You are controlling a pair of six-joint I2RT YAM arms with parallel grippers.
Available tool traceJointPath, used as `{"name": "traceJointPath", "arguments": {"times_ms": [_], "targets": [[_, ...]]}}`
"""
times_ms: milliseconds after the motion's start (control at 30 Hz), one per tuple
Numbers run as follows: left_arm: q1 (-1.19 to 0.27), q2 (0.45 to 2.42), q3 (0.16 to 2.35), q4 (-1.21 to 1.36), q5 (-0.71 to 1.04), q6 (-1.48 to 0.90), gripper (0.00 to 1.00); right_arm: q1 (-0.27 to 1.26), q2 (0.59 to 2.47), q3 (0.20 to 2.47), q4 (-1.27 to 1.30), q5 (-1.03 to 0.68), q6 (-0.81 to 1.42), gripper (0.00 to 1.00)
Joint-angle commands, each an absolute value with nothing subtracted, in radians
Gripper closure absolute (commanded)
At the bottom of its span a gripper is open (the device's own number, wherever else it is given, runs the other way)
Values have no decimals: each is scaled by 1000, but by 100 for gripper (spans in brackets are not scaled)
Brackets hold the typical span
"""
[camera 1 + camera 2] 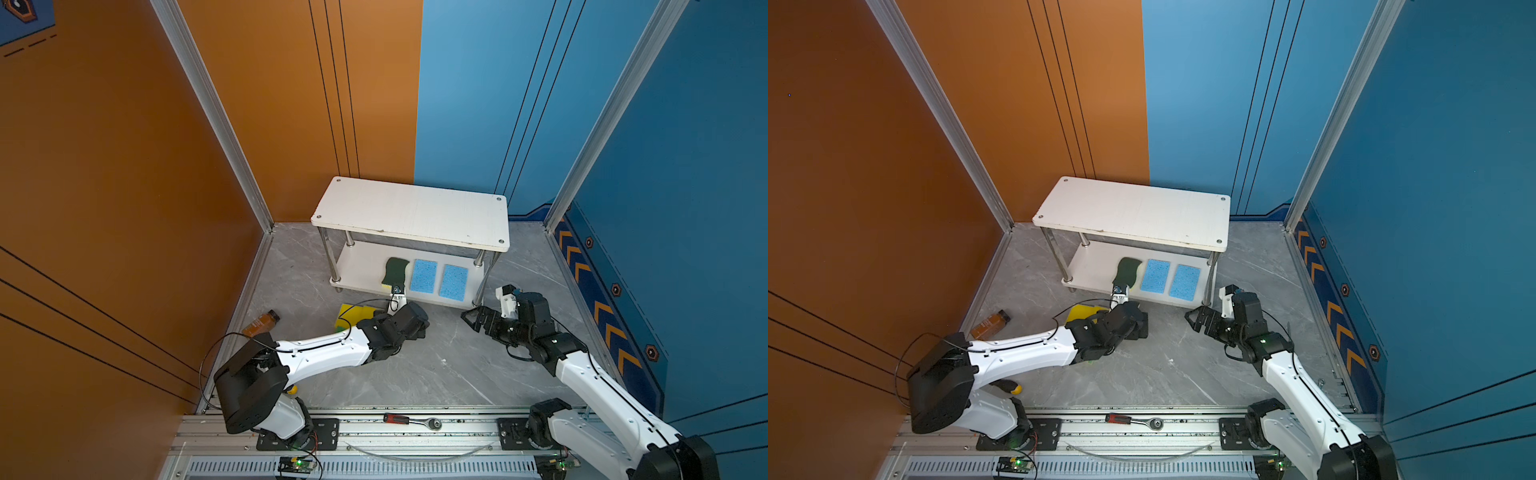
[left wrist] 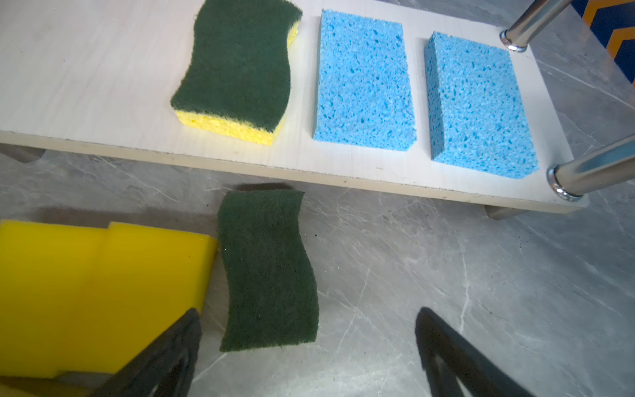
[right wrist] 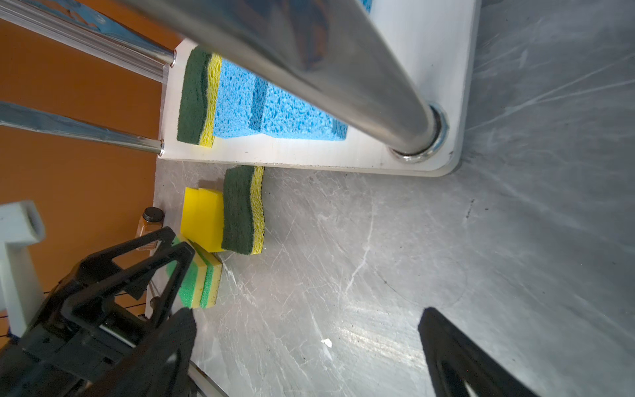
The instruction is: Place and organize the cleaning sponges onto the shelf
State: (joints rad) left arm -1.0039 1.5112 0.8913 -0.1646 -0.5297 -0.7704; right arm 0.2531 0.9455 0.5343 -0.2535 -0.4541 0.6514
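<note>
On the lower board of the shelf (image 1: 1133, 216) lie, in a row, a dark green sponge (image 1: 1127, 270), a middle blue sponge (image 1: 1154, 275) and an outer blue sponge (image 1: 1185, 282). A yellow sponge (image 1: 1082, 311) lies on the desk (image 1: 1163, 374) just in front.

This is a robotics lab test cell: orange panels (image 1: 104, 166) and blue panels (image 1: 478, 104) slot into aluminium frame posts (image 1: 208, 108). Robot arms (image 1: 324, 353) stand bolted to a metal rail (image 1: 465, 428), a ratchet wrench (image 1: 411, 420) lies on it, and a bare circuit board (image 1: 296, 463) glows green.

Bright even light; soft shadows; slight blur.
</note>
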Motion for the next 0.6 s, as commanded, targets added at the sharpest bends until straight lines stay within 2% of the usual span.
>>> {"name": "traceJointPath", "arguments": {"times_ms": [0, 333, 567], "targets": [[-1037, 1547, 887, -219, -595, -847, 2, 243, 959, 562, -268, -487, 615, 0], [-1065, 1673, 957, -365, -663, -1002, 2, 241, 949, 492, -185, -502, 646, 0], [-1060, 1690, 955, -369, -676, -1007, 2, 242, 906, 460, -195, -489, 665, 0]]}}
